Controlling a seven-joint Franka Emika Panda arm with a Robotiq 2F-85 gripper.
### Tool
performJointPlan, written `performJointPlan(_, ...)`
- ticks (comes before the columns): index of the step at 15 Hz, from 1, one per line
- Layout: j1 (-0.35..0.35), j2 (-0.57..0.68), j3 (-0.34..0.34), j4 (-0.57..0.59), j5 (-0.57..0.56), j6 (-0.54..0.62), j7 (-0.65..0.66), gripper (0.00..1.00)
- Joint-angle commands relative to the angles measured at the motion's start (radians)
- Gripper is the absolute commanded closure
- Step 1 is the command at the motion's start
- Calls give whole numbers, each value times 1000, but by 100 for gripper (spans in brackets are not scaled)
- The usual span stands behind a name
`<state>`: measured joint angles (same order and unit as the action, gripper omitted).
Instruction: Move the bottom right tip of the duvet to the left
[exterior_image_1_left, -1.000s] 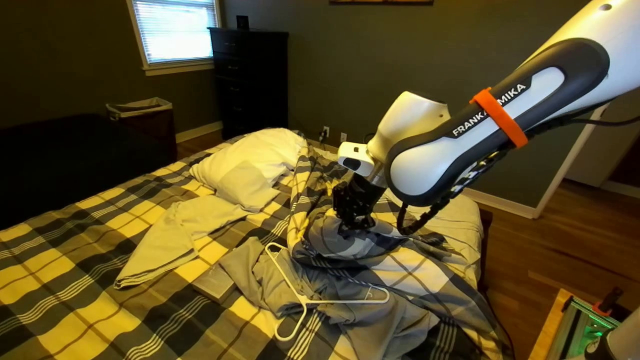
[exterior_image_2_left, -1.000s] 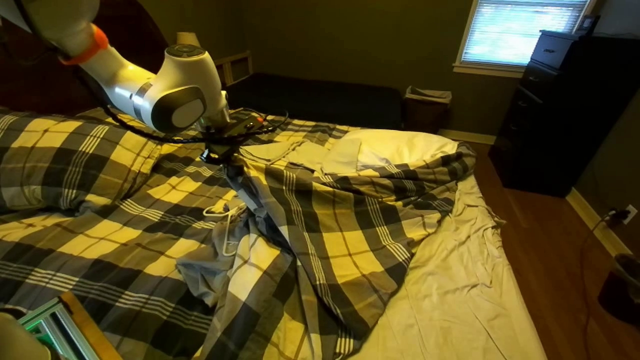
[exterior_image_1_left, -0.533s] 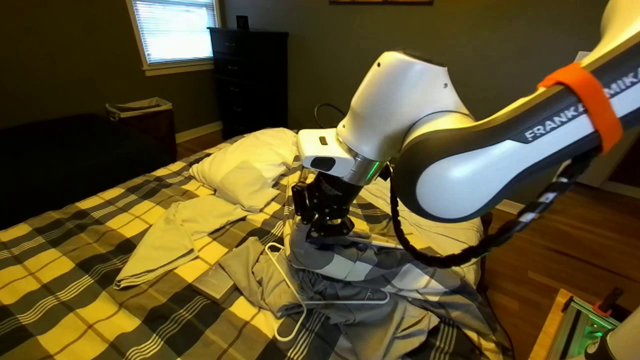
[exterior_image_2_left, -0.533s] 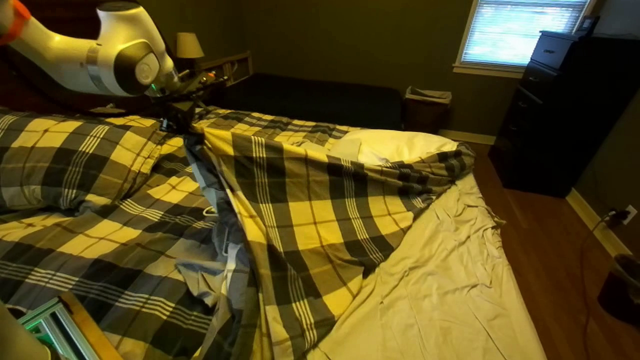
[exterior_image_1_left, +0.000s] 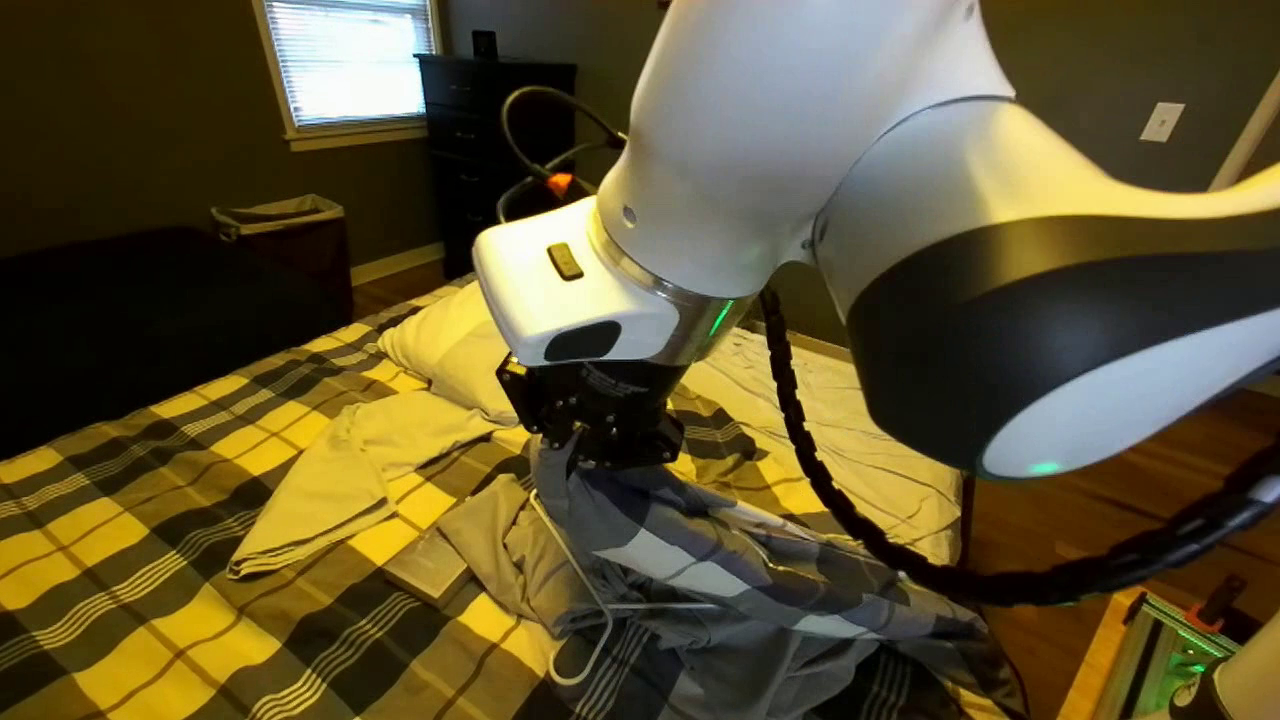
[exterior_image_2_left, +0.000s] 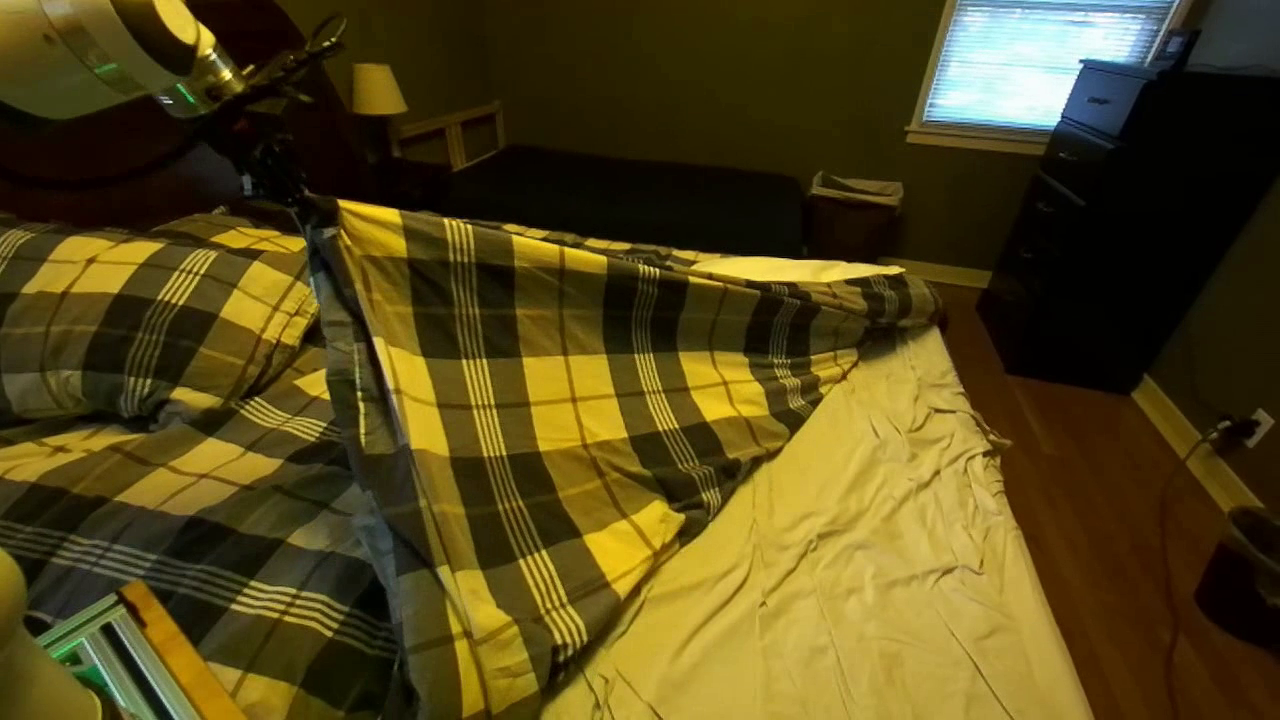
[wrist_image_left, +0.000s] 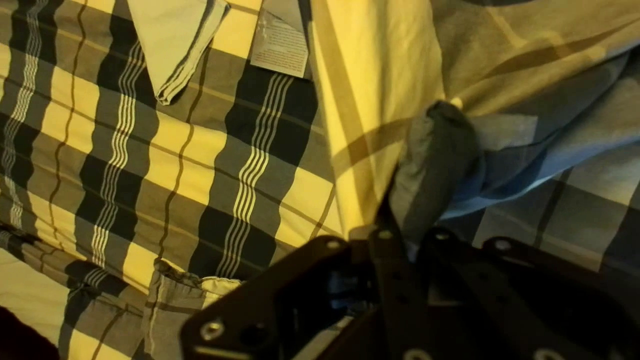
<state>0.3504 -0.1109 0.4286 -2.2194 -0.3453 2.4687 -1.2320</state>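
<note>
The duvet (exterior_image_1_left: 130, 580), in yellow, black and grey-white plaid, covers much of the bed in both exterior views (exterior_image_2_left: 560, 420). My gripper (exterior_image_1_left: 600, 452) is shut on its bottom right tip (exterior_image_1_left: 562, 480) and holds it up above the bed. In an exterior view the tip (exterior_image_2_left: 325, 218) hangs from the gripper (exterior_image_2_left: 290, 190), and the duvet stretches from there in a raised slanting sheet. In the wrist view the jaws (wrist_image_left: 405, 240) pinch a bunched grey fold of the duvet (wrist_image_left: 430, 175). The exact end of the tip is hidden between the fingers.
A beige cloth (exterior_image_1_left: 345, 455), a grey garment (exterior_image_1_left: 510, 560), a white hanger (exterior_image_1_left: 607, 604) and a flat package (exterior_image_1_left: 430, 565) lie on the bed. Bare pale sheet (exterior_image_2_left: 850, 580) shows beside the raised duvet. Plaid pillows (exterior_image_2_left: 150, 320) and a dark dresser (exterior_image_2_left: 1140, 230) stand around.
My gripper has moved left and up in an exterior view, pulling the duvet tip along. The duvet is lifted higher and more pale sheet shows. The gripper stays shut on the tip.
</note>
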Motion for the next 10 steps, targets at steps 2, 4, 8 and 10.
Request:
performJointPlan(2,75,-45,75,99,-184,-166,130,98)
performJointPlan(4,91,-59,93,129,-240,-233,167,98)
performJointPlan(8,119,-61,134,214,-344,-402,256,98)
performJointPlan(10,133,-45,149,276,-387,-492,280,98)
